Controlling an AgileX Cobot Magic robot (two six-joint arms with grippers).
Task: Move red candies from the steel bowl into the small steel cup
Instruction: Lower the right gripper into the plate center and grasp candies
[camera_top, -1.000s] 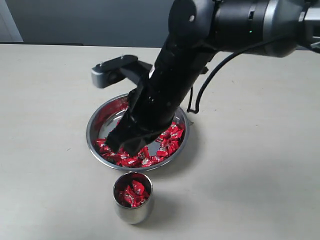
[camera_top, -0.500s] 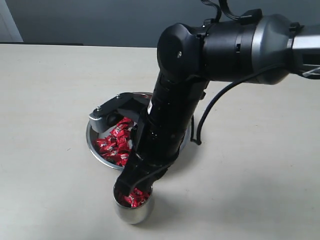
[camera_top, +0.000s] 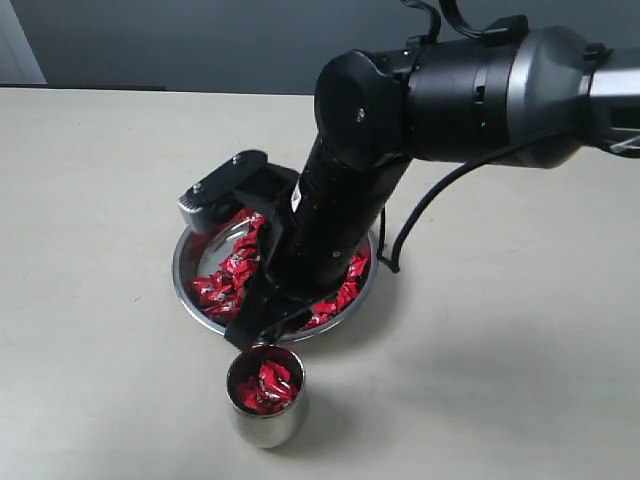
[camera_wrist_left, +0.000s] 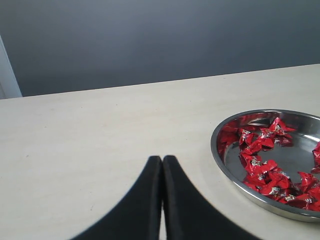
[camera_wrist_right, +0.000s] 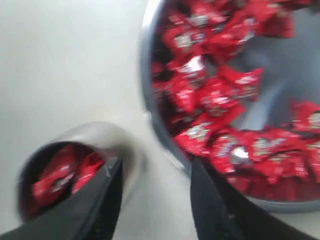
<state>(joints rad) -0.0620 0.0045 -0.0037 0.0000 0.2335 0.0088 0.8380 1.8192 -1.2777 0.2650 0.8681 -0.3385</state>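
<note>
The steel bowl (camera_top: 183, 262) sits mid-table with red candies (camera_top: 225, 280) spread over its floor. Just in front of it stands the small steel cup (camera_top: 266, 424), holding several red candies (camera_top: 264, 385). My right gripper (camera_top: 258, 333) hangs open and empty above the gap between the bowl's near rim and the cup. The blurred right wrist view shows the gripper (camera_wrist_right: 155, 165) between the cup (camera_wrist_right: 125, 145) and the bowl (camera_wrist_right: 150, 110), with candies (camera_wrist_right: 215, 100) in the bowl. My left gripper (camera_wrist_left: 162, 160) is shut and empty, off to the side of the bowl (camera_wrist_left: 216, 150), well above the table.
The thick black right arm (camera_top: 440, 90) reaches in from the right and covers the bowl's middle and far side. A black cable (camera_top: 405, 235) loops down beside the bowl. A grey wall stands behind the table's far edge.
The right gripper went from above the bowl to directly over the cup, then pulled back and up to the bowl's near rim, now open and empty.
</note>
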